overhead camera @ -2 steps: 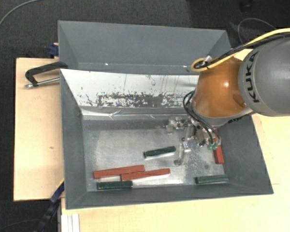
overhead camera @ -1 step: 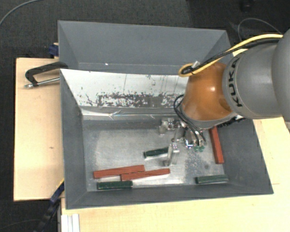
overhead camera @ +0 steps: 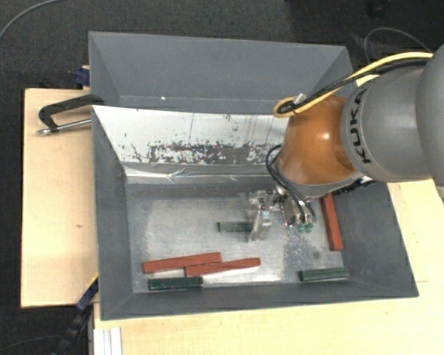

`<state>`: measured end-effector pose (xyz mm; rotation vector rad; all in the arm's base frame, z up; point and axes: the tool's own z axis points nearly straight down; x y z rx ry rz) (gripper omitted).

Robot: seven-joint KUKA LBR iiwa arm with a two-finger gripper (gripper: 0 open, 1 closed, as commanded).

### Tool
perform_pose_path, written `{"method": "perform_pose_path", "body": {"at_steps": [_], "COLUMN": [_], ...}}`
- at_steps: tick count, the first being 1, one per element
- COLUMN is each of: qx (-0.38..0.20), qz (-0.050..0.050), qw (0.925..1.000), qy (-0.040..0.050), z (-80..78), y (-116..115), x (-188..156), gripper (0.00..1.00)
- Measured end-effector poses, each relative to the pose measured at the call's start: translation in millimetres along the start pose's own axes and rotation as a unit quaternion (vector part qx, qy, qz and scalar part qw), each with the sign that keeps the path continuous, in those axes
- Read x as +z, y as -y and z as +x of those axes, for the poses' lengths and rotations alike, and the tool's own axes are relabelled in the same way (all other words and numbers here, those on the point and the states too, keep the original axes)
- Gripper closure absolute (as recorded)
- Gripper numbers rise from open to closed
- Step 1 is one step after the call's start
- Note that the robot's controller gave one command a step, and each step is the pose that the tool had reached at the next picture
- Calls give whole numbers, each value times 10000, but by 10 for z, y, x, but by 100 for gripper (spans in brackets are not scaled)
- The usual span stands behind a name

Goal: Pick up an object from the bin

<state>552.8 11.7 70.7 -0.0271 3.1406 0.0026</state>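
My gripper (overhead camera: pixel 260 223) is low over the bin floor, a little right of the middle, under the orange wrist cover. A small dark green bar (overhead camera: pixel 234 228) lies flat on the floor and reaches the gripper's left side, its right end hidden behind it. Whether the bar is gripped or only touched is hidden. A red bar (overhead camera: pixel 331 224) lies lengthwise along the right wall, just right of the gripper.
Along the front wall lie two red bars (overhead camera: pixel 181 262) (overhead camera: pixel 223 267) partly side by side, with a white strip beside them. A dark green bar (overhead camera: pixel 175 283) sits at the front left and another green bar (overhead camera: pixel 323 275) at the front right.
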Motion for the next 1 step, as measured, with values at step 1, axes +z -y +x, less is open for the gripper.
{"method": "perform_pose_path", "body": {"at_steps": [1], "qx": [-323], "qz": [7], "qw": [9995], "qy": [40], "z": [-119], "y": [87], "x": [-1671], "gripper": [100]}}
